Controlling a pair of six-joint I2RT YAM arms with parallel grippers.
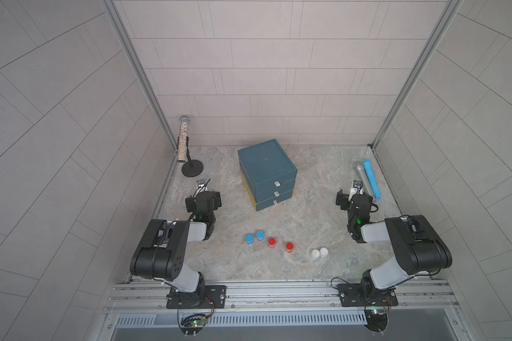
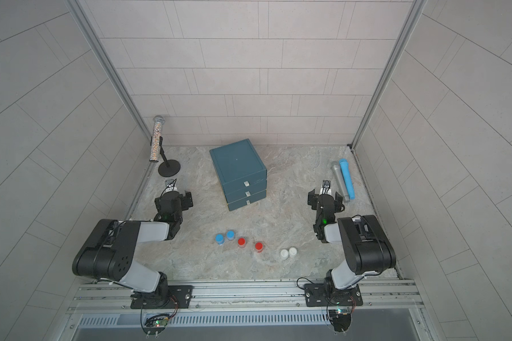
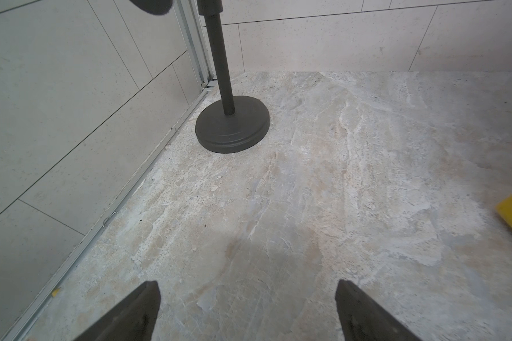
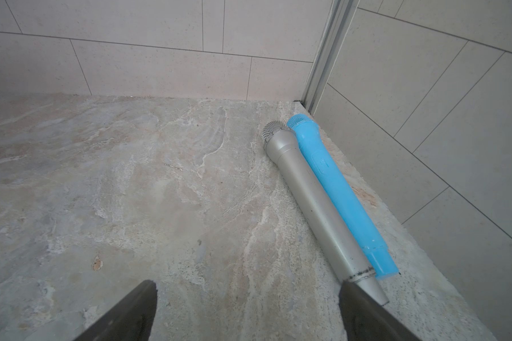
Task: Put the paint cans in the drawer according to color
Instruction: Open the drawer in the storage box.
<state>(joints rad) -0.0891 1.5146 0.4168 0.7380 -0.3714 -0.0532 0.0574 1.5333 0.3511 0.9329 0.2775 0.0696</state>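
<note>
**Six paint cans set out before a closed drawer unit**

A teal drawer unit (image 1: 266, 174) with three drawers is seen shut on the table (image 1: 308, 212); its contents are hidden. Six paint cans are counted in front of it: two blue (image 1: 249, 238) (image 1: 260, 235), two red (image 1: 272, 242) (image 1: 289, 246), two white (image 1: 315, 254) (image 1: 323, 251). The left tool (image 3: 247, 310) and right tool (image 4: 247, 310) are held wide apart and empty, their fingers cut off in the wrist views.

Two arms (image 1: 160, 251) (image 1: 408, 248) are being shown in black housings with pale grey link covers; green lights are glowing on the wrists; thin black cables are looping near the screwed black base plates (image 1: 195, 296); dark tapered gripper fingers (image 3: 124, 313) are being seen.
</note>
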